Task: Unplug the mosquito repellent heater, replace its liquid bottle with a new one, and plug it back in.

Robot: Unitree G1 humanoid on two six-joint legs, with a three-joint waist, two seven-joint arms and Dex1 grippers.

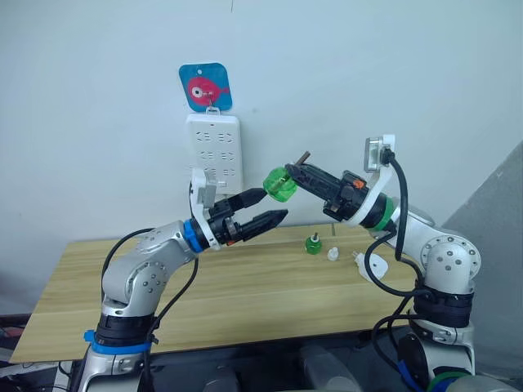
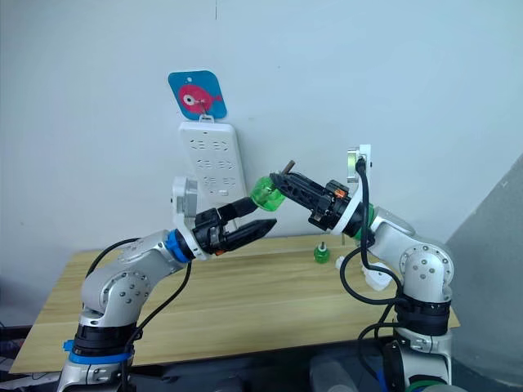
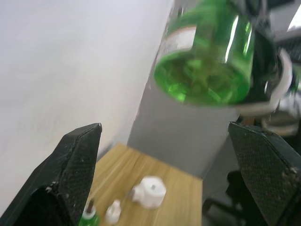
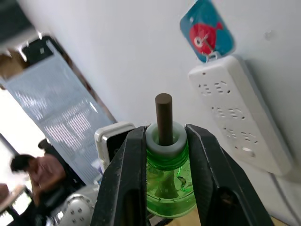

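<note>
Heater (image 1: 373, 265) on table, apart from jaws; right gripper (image 1: 288, 177) clamping green bottle (image 1: 282, 184)

Even, soft indoor light in both eye views; the wall (image 1: 368, 73) reads flat pale grey-blue with no glare. Shadows are faint, just a soft dark edge beside the power strip (image 1: 214, 147). The table (image 1: 245, 302) is evenly lit, no hot spots. Eye views are sharp across the frame.

Left wrist view is poor: the green bottle (image 3: 207, 61) is smeared, probably motion blur, but the near fingers (image 3: 66, 174) are sharp. Bright washed-out patch on the wall side there.

Right wrist view: the bottle neck is crisp; the background window (image 4: 61, 117) is blown out and hazy, with a blurred person (image 4: 33, 179).
</note>
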